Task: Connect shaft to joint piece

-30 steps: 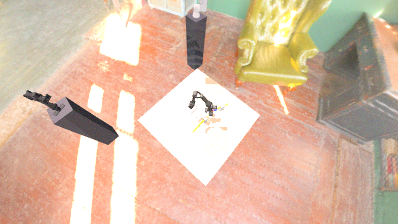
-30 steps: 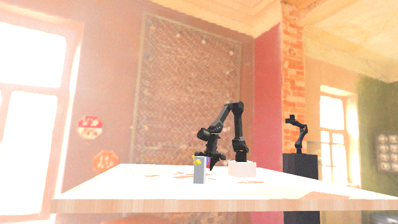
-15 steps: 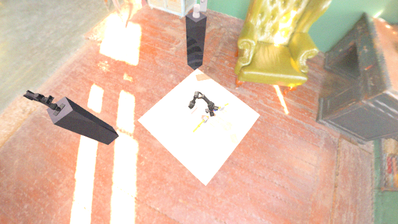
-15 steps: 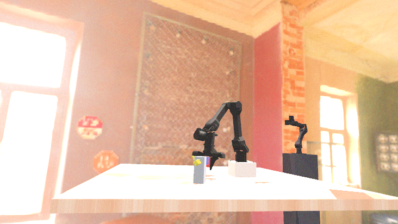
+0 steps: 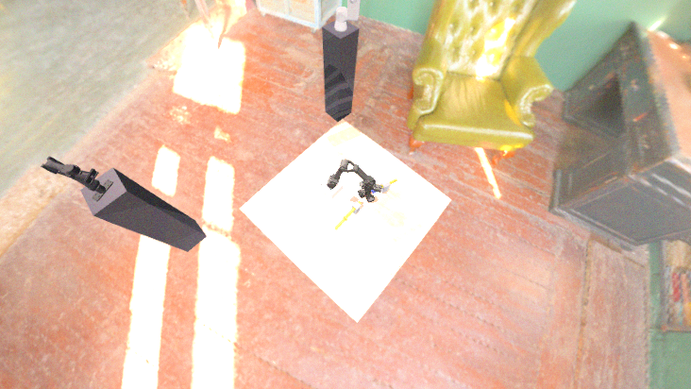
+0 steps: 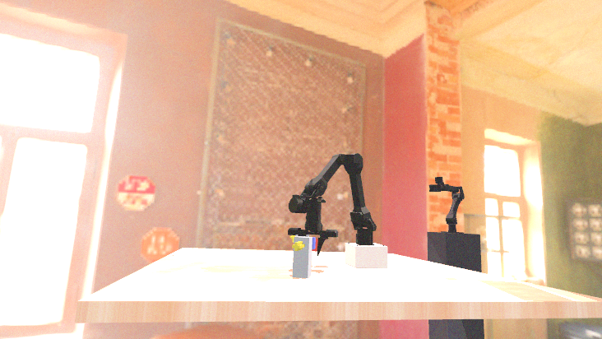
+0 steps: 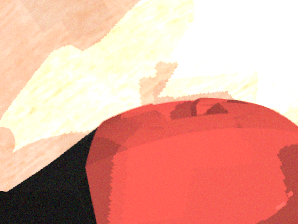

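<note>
My gripper [image 5: 370,194] [image 6: 314,248] points down and is shut on the red joint piece [image 6: 316,243] [image 7: 195,170], which fills the lower part of the wrist view beside a black finger. A blue part [image 5: 373,191] [image 6: 313,241] sits directly beside the red piece. In the top view, one yellow shaft [image 5: 392,181] runs from a pale block [image 5: 385,187] close to the gripper. The other, longer yellow shaft [image 5: 344,218] lies at an angle to it, at a second pale block [image 5: 357,208]. A grey block [image 6: 301,262] hides one finger in the exterior view. The opening's direction is hidden.
The arm's white base block [image 6: 366,256] stands on the white table [image 5: 358,275] [image 6: 235,290], behind and right of the grey block in the exterior view. Dark pedestals [image 5: 149,210] [image 5: 340,72] with other arms stand off the table.
</note>
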`<state>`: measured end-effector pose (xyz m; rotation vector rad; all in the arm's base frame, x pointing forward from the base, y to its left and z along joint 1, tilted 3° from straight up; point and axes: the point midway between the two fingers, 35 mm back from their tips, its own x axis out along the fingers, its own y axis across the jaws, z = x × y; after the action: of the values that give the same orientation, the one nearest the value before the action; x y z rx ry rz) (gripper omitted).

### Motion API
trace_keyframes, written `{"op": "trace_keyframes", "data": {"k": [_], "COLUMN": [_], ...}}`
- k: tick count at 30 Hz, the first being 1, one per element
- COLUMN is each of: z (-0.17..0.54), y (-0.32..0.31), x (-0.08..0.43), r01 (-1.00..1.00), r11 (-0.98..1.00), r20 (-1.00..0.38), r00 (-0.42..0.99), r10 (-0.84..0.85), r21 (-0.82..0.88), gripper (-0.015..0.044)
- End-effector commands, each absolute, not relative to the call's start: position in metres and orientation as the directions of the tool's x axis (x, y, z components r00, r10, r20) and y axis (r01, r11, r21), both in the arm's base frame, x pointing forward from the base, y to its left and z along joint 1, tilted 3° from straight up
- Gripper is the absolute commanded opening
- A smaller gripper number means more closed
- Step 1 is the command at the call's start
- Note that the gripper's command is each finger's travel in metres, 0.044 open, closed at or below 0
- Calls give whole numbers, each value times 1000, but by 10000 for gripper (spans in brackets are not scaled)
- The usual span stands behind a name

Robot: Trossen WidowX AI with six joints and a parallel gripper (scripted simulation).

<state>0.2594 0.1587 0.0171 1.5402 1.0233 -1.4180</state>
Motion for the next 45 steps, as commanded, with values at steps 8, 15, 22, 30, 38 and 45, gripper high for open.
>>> {"op": "trace_keyframes", "data": {"k": [8, 15, 22, 30, 38, 45], "z": [21, 24, 25, 25, 25, 25], "y": [155, 154, 154, 154, 154, 154], "x": [264, 267, 268, 268, 268, 268], "r01": [978, 993, 996, 995, 995, 995], "r11": [-203, -110, -78, -84, -86, -91], "r20": [-998, -992, -989, -989, -989, -989], "r00": [29, 33, 36, 34, 34, 33], "r10": [-59, -122, -144, -143, -145, -143], "r21": [40, 46, 48, 47, 47, 46], "gripper": [0, 0, 0, 0, 0, 0]}}
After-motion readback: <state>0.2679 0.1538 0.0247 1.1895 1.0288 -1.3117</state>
